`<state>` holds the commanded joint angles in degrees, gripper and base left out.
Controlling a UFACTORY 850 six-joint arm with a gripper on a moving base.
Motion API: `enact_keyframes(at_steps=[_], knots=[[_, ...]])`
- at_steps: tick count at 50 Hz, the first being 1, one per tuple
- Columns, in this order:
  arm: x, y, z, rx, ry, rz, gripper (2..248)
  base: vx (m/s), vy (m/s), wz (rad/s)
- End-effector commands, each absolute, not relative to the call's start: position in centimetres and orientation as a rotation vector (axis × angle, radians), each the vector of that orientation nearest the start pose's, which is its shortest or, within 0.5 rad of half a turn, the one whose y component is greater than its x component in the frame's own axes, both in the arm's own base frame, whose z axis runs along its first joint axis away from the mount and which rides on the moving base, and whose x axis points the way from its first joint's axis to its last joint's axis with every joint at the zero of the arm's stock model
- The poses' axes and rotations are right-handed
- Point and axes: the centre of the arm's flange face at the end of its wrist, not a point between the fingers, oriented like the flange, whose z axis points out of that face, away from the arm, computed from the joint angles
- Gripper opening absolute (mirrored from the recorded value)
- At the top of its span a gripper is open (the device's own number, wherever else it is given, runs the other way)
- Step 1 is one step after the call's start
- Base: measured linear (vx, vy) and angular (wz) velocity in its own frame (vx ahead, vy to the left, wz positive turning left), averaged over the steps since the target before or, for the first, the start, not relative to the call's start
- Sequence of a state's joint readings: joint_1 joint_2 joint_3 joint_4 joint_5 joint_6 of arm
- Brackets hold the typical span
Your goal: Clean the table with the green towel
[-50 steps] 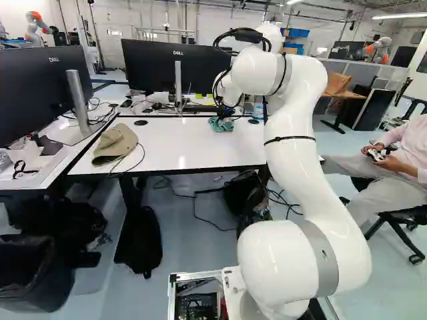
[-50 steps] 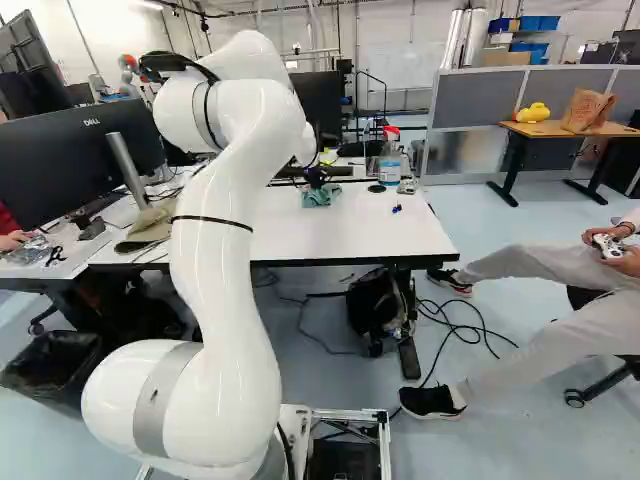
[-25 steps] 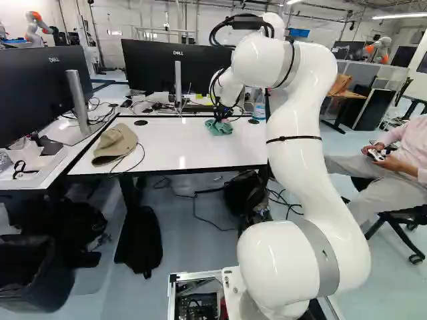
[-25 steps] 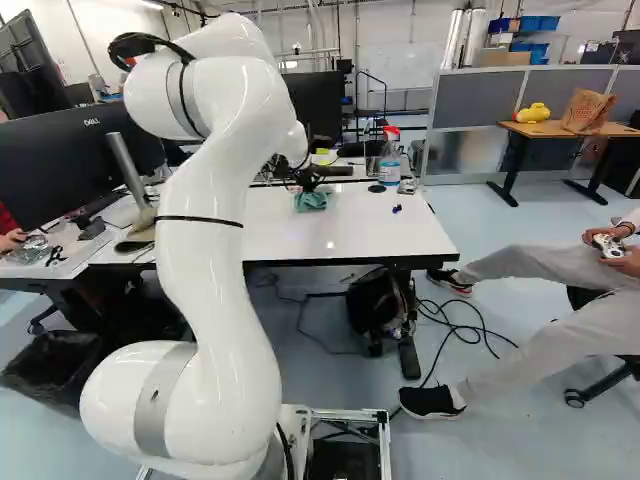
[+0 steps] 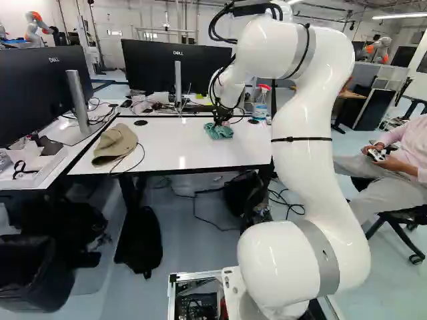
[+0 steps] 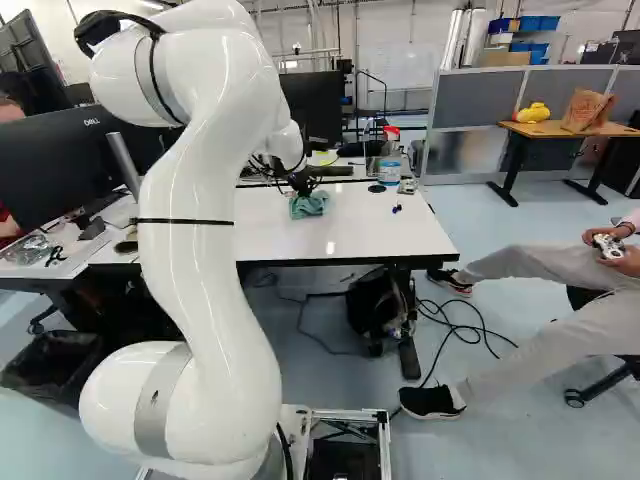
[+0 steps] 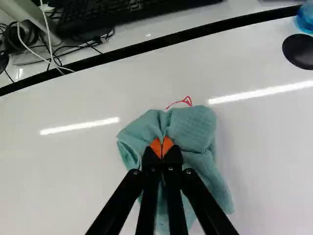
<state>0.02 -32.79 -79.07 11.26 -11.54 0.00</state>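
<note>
Taking the spray bottle (image 5: pixel 260 105) as the landmark, the green towel (image 5: pixel 219 131) lies bunched on the white table (image 5: pixel 170 155), nearer the base than the bottle and to its left in the left base view. The gripper (image 7: pixel 162 147) has its fingertips drawn nearly together, a fold of the towel nipped between them, so picking up the cloth is done. What remains, I judge, is most of the wiping.

A red mark (image 7: pixel 185 101) (marker ink, by the look of it) peeks out past the towel's far edge, nearer the base than the bottle; it probably needs rubbing out, and whether more hides beneath the cloth I can't tell. The cap (image 5: pixel 115 143), far to the bottle's left in that same view, covers part of the surface and may have to be worked around. Nothing here shows the cleaning is finished.
</note>
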Motion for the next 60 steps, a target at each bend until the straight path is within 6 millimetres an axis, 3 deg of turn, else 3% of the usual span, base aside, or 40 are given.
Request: enact_keyframes(at_steps=[9, 27, 47, 60], knots=[[66.6, -0.7, 43.3, -2.903, 0.285, -0.898, 23, 0.000, 0.000, 0.000], [66.9, -3.8, 43.2, -2.906, 0.355, -0.911, 23, 0.000, 0.000, 0.000], [69.4, -6.7, 43.0, -2.896, 0.409, -0.951, 23, 0.000, 0.000, 0.000], [71.6, -7.2, 42.7, -2.885, 0.413, -0.984, 23, 0.000, 0.000, 0.000]])
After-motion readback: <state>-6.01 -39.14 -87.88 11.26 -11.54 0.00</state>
